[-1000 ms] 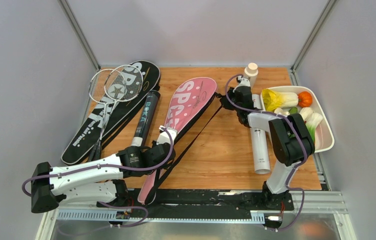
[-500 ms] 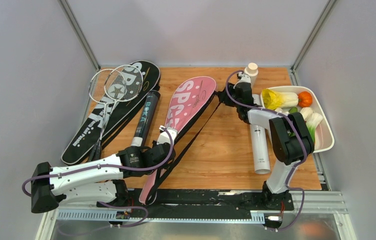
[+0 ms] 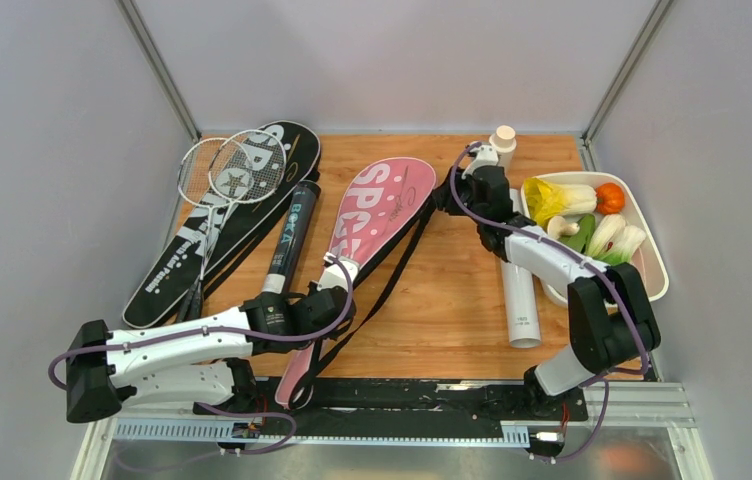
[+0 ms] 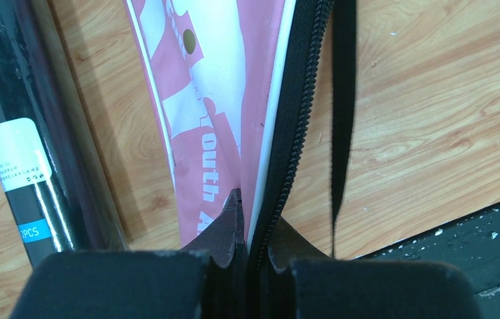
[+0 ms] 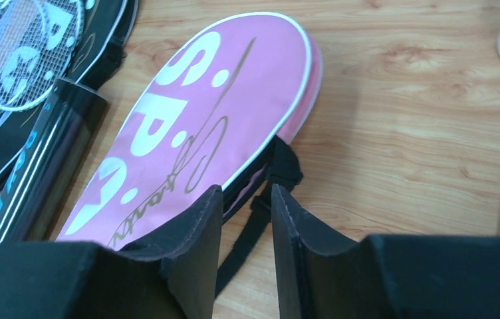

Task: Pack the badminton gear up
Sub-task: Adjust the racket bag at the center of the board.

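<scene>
The pink "SPORT" bag (image 3: 377, 215) lies slantwise mid-table. My left gripper (image 3: 340, 300) is shut on its narrow lower end, at the zipped edge (image 4: 294, 119), with the pink cloth (image 4: 214, 100) running away from the jaws. My right gripper (image 3: 449, 195) stands at the bag's wide top right edge (image 5: 201, 113), jaws a little apart, with the black strap (image 5: 254, 219) lying loose below them. The black bag (image 3: 252, 190) with two white rackets (image 3: 232, 175) on it lies far left. A black tube (image 3: 290, 235) and a white tube (image 3: 520, 295) lie flat. No shuttlecocks show.
A white bottle with a beige cap (image 3: 502, 143) stands at the back beside my right gripper. A white tray (image 3: 652, 270) of toy vegetables sits at the right edge. The black tube (image 4: 14, 133) lies close to the left of my left gripper. Grey walls enclose the table.
My right arm's elbow has swung down and out to the right while its gripper stayed at the bag's top. The strap has gone slack and the bag's top has shifted slightly right.
</scene>
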Available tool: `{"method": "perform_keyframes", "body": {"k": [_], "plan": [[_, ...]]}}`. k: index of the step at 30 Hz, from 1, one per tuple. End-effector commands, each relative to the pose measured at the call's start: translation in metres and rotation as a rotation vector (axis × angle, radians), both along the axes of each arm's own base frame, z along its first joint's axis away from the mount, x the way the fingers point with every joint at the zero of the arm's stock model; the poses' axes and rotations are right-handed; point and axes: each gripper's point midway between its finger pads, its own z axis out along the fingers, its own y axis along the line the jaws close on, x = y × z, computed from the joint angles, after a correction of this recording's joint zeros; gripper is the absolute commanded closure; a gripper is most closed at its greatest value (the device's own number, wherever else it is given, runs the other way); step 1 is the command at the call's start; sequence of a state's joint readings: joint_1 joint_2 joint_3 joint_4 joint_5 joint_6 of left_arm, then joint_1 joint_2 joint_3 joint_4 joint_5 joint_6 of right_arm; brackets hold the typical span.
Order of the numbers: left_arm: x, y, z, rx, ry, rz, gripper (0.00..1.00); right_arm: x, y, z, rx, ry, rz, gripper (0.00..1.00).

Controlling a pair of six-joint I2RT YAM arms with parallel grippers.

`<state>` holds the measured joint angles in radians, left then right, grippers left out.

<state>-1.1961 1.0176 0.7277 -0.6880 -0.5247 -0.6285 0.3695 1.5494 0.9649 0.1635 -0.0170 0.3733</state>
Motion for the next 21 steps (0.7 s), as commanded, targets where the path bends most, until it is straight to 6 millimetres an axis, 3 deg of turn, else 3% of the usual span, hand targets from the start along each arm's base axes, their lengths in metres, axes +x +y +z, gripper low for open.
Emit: {"method": "perform_keyframes", "body": {"k": [1,6,11,21], "plan": [[0.0,-0.016,0.02,-0.081,0.006,-0.014,1.0,-0.012,0.021,0.005,-0.048,-0.093,0.122,0.66],[0.001,-0.019,0.03,-0.105,0.004,-0.013,1.0,-0.019,0.041,-0.015,-0.069,-0.096,0.213,0.68],[0.002,-0.018,0.041,-0.13,-0.004,-0.009,1.0,-0.014,0.043,-0.022,-0.057,-0.117,0.192,0.69],[-0.003,-0.024,0.058,-0.218,-0.023,-0.08,1.0,0.019,0.029,-0.047,-0.068,-0.134,0.03,0.47]]}}
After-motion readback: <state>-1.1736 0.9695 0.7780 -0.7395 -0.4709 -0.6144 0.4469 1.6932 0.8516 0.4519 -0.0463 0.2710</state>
